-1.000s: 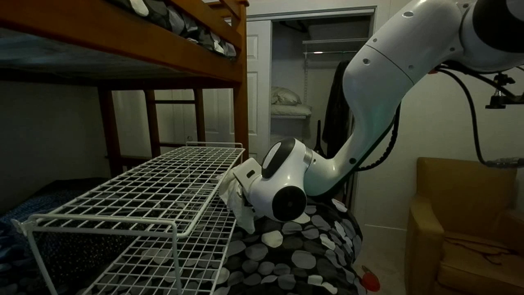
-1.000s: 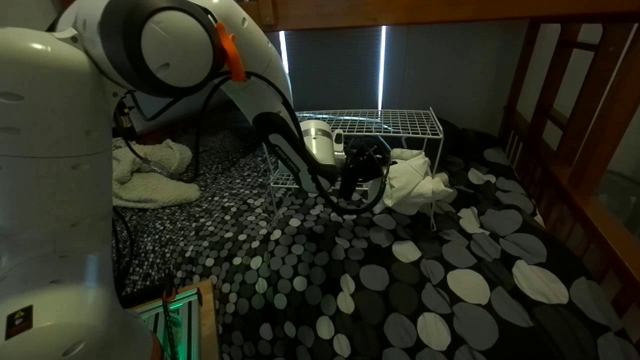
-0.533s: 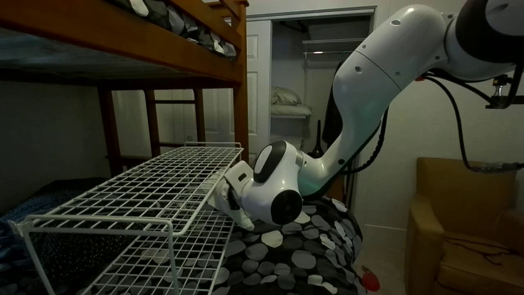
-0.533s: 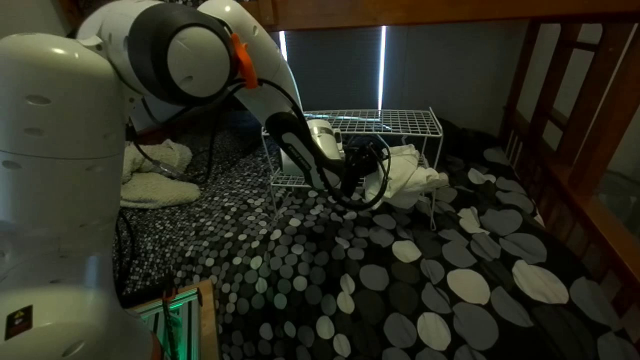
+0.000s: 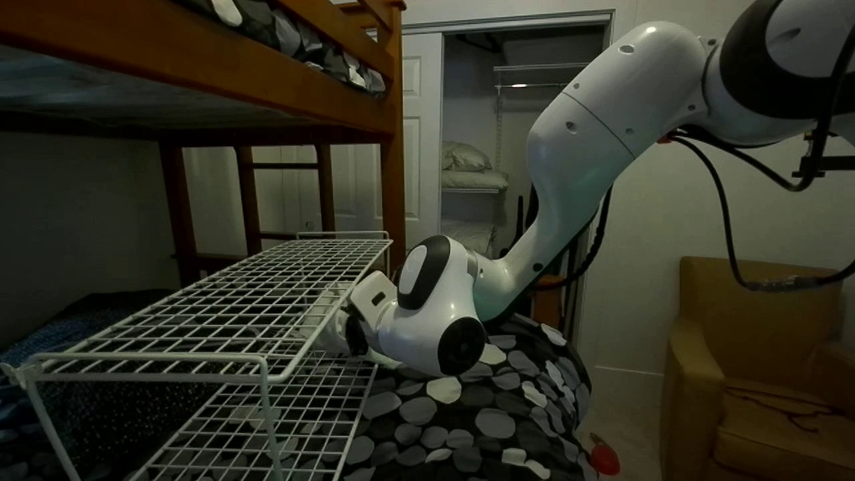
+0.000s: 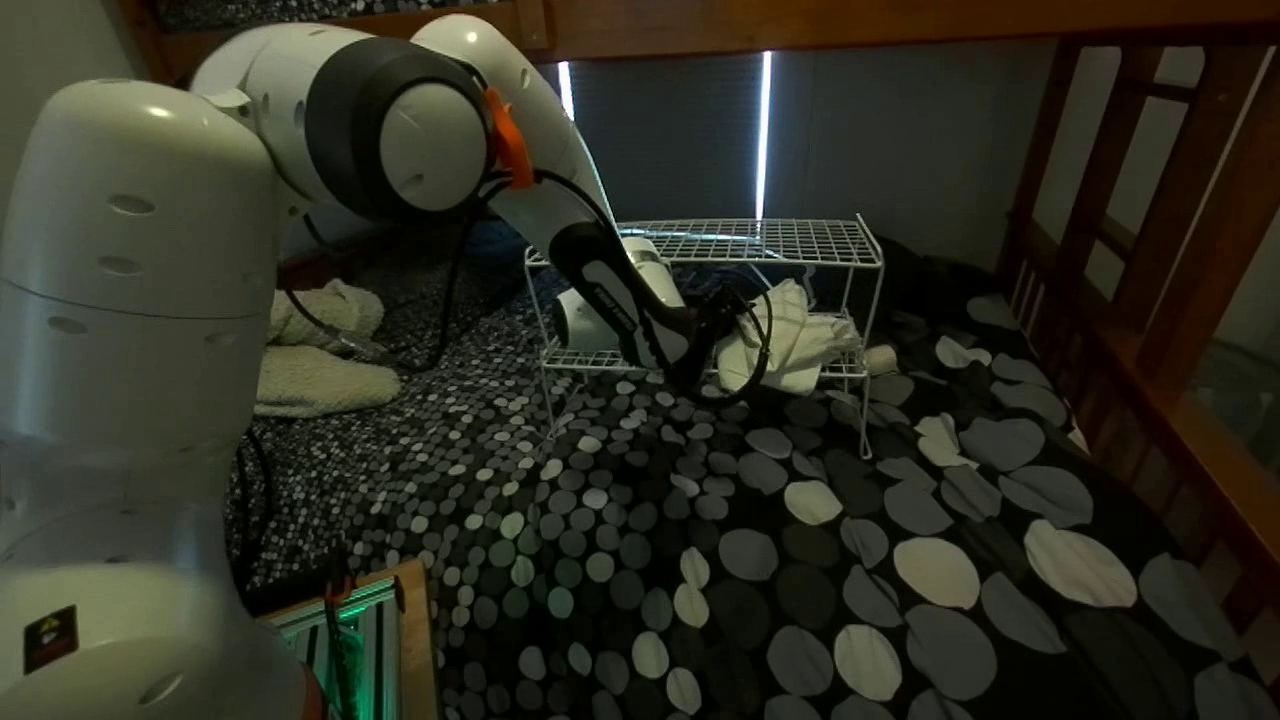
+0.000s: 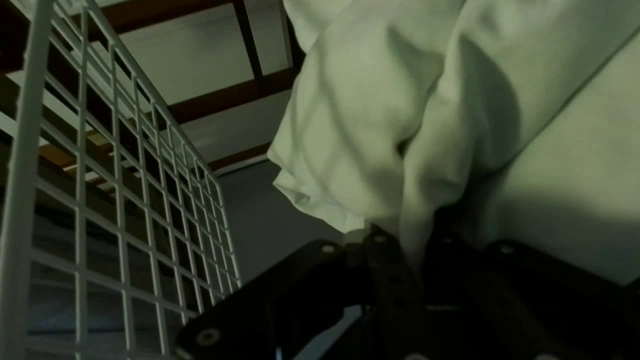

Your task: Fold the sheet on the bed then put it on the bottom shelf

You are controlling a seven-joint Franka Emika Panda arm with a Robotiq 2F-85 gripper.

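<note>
There are two rack tiers point(image 6: 800, 241), one sheet point(image 7: 465, 115), one gripper point(image 7: 412, 245) and one armchair point(image 5: 755, 334).

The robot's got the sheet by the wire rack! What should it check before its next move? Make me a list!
1. Gripper shut on the sheet: ok.
2. Part of the sheet under the top grid: ok.
3. All of the sheet inside the edge of the bottom shelf: not ok, some pokes out.
4. The sheet resting on the bottom shelf: cannot tell.
5. The sheet neatly folded: not ok, it looks bunched and wrinkled.
</note>
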